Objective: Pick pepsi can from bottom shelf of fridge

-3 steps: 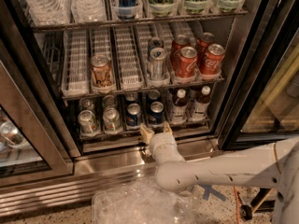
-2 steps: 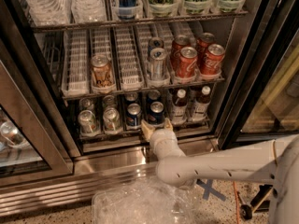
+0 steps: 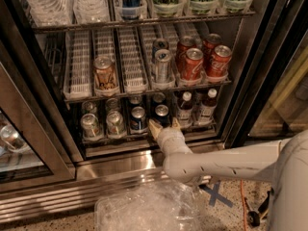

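The fridge [image 3: 240, 81] stands open, and its dim bottom shelf [image 3: 144, 134] holds a row of cans and bottles. The pepsi can [image 3: 161, 114], dark with a silver top, stands upright near the middle of that shelf. My gripper [image 3: 165, 126] is at the shelf's front rail, right in front of this can. It is open, with one fingertip at each side of the can's lower part, and is not closed on it. A second dark-blue can [image 3: 138, 119] stands just to the left.
Silver cans [image 3: 90, 124] stand at the shelf's left and small bottles [image 3: 184, 107] at its right. The brighter rack above holds red cans [image 3: 193, 64] and a brown can [image 3: 104, 73]. A clear plastic container [image 3: 144, 208] lies on the floor below my arm. The glass door [image 3: 24, 148] stands open at the right.
My gripper has moved slightly forward to the bottom shelf, so its fingertips now reach either side of the dark can. The cans have not moved.
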Controlling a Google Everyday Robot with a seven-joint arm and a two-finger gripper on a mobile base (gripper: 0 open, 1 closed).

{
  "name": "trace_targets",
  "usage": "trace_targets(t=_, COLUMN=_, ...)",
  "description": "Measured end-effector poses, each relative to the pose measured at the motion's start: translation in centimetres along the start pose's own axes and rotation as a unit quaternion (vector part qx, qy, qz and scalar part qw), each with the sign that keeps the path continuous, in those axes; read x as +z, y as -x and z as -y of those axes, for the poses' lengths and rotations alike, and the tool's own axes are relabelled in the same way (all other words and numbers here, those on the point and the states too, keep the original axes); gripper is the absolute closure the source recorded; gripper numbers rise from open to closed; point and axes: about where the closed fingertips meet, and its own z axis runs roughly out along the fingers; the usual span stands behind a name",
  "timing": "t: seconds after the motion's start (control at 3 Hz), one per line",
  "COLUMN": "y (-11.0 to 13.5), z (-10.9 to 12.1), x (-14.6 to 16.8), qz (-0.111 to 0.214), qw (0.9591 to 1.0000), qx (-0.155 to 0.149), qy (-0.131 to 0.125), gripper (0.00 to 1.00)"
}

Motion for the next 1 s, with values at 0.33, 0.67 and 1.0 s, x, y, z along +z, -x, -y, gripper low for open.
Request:
trace_targets(t=0.33, y=0.0, z=0.9, x=1.3, qz=0.001, qw=1.0000, qx=0.006, qy=-0.004, gripper=0.31)
trace_targets(t=0.67, y=0.4, z=1.3, x=2.7, qz=0.006, qw=0.9999, qx=0.014, qy=-0.001, gripper=0.31)
trace_targets(t=1.0, y=0.9, z=1.5, x=3.9, qz=0.011, qw=0.9997, qx=0.021, qy=0.003, gripper=0.31)
